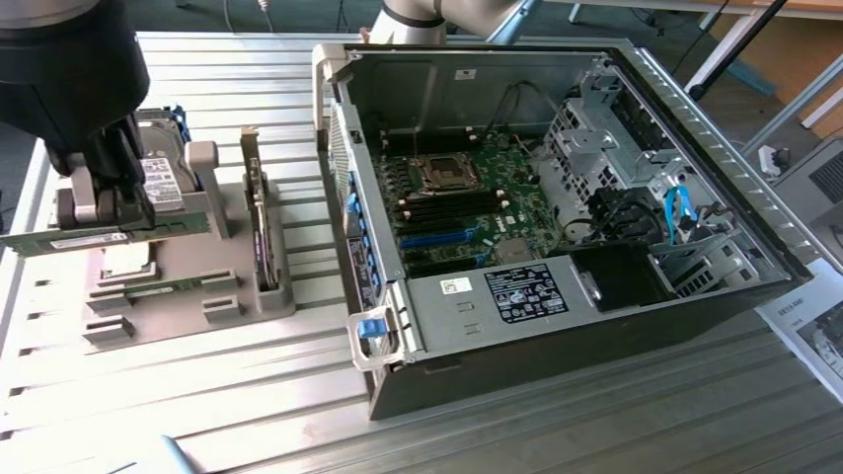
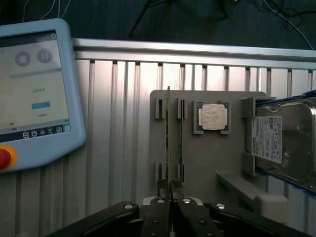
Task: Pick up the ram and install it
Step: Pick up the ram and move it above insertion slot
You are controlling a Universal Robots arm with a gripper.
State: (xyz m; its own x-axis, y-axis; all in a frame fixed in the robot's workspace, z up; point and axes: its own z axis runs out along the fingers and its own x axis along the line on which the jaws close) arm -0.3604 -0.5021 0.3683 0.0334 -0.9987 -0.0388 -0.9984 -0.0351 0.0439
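Hand (image 1: 110, 219) on long, thin green ram (image 1: 177, 228)

This is most likely a robotics lab or test workshop, not a home or office. The work surface is a ribbed aluminium-profile table (image 1: 567, 434). On it lies an open desktop tower case (image 1: 527, 326) with its motherboard (image 1: 455, 202) bared. Near it a grey moulded fixture (image 1: 172, 306) keeps loose parts in their own slots: a hard drive (image 2: 284, 140) and a processor chip (image 2: 213, 117). The ram (image 1: 53, 240) is pinched in a robot's gripper (image 1: 113, 219). A teach pendant (image 2: 34, 89) with a touchscreen and a red stop button (image 2: 4, 157) lies on the table, and cables (image 2: 197, 10) trail beyond its edge.
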